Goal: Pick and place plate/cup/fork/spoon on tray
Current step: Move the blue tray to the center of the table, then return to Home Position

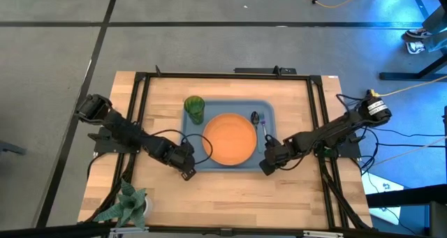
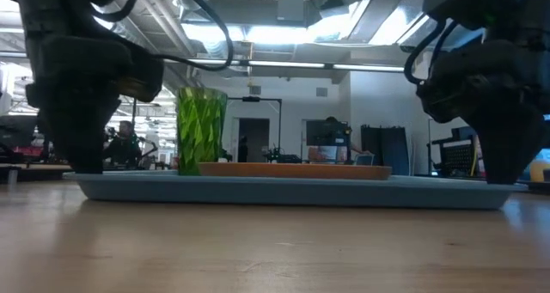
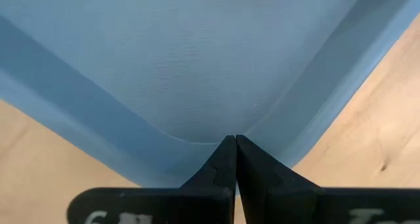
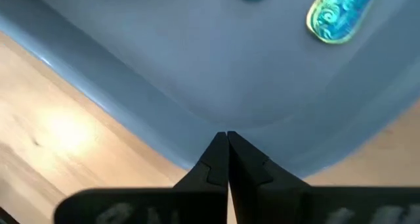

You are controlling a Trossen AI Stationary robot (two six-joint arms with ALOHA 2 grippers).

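Observation:
The light-blue tray [image 1: 198, 161] lies on the wooden table. On it stand the green cup [image 1: 195, 109] at the far left and the orange plate [image 1: 229, 138] in the middle. The spoon [image 1: 255, 118] lies right of the plate, with its dark bowl toward the far edge. I can make out the fork beside it. My left gripper [image 1: 186, 169] is shut at the tray's near left corner. My right gripper [image 1: 267, 165] is shut at the near right corner. Two shiny teal utensil ends [image 4: 335, 14] show in the right wrist view. My left gripper's shut fingertips [image 3: 223, 159] meet the rim at the tray's near left corner [image 3: 197, 135], slanting down from the table's left; nothing shows between them. My right gripper's shut fingertips [image 4: 241, 159] meet the rim at the near right corner [image 4: 197, 122], slanting down from the right. The tray lies flat on the table.
A pale green leafy plant [image 1: 128, 202] stands at the table's near left corner. A black frame [image 1: 223, 75] runs around the work area. Bare wood lies between the tray and the near edge.

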